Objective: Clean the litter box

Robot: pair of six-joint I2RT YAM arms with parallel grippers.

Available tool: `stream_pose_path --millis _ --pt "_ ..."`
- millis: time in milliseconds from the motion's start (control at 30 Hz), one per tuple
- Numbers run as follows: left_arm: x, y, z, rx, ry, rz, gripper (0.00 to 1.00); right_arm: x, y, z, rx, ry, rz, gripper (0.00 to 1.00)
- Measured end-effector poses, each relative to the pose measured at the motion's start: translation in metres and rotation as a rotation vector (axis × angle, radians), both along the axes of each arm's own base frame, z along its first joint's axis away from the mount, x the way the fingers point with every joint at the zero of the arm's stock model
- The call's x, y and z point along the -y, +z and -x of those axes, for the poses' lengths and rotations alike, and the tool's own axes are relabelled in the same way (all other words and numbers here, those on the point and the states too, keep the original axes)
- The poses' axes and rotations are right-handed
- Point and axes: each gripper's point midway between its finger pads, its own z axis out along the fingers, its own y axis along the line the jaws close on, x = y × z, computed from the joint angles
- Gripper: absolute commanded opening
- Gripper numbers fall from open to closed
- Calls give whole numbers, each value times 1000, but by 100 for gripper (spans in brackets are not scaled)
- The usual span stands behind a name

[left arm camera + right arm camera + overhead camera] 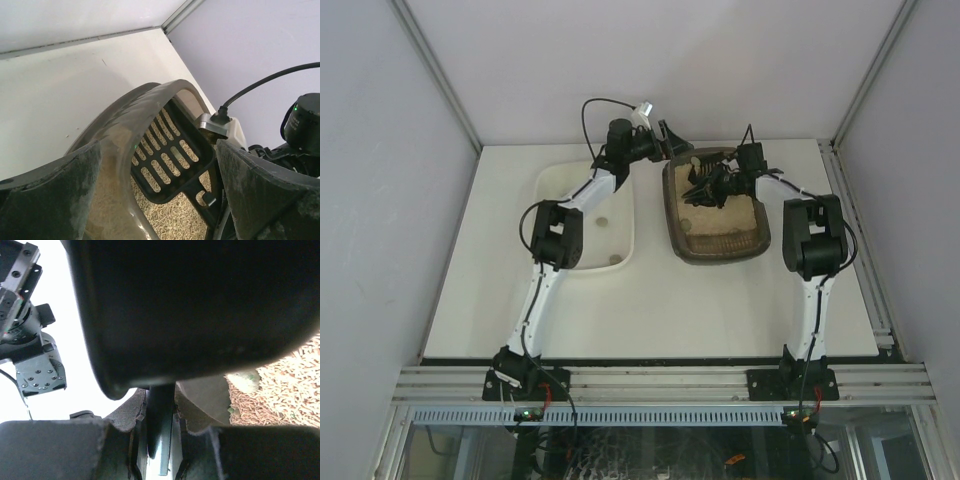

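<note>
Top external view, contents by size: a white table (720, 310) is carrying a white tub (618, 245) at left. The dark brown litter box (720, 257) is sitting just beside it at right, with tan litter (280, 380) covering its floor. The left gripper (672, 142) is straddling the box's far-left rim, jaws wide apart; whether they touch it cannot be told. The right gripper (708, 187) is hanging over the litter, jaws clamped on the thin handle of a black slotted scoop (167, 160).
</note>
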Motion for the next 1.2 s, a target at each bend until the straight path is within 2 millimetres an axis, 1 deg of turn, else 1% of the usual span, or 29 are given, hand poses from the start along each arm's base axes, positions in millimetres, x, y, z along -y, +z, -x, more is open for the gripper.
stream_pose_path --millis 100,267,433,567,700,933,1067,1200 --pt "1 -4 1 -10 -1 -5 100 -4 3 1 -7 26 -20 0" --pt "3 -3 2 1 -9 1 100 -8 -12 3 -31 51 -56 0" --pt "2 -4 2 2 -10 12 100 -10 -21 4 20 57 -102 0" --pt "2 -4 2 2 -10 23 100 -11 -30 8 63 50 -149 0" --pt "1 -6 3 10 -9 29 100 -12 -30 15 90 55 -179 0" --pt "-4 -8 7 4 -2 25 100 -12 -14 39 116 69 -201 0" --pt "-8 -6 9 -10 2 20 100 -10 2 54 142 75 -206 0" --pt "-11 -6 12 -44 13 -1 100 -7 24 71 183 83 -208 0"
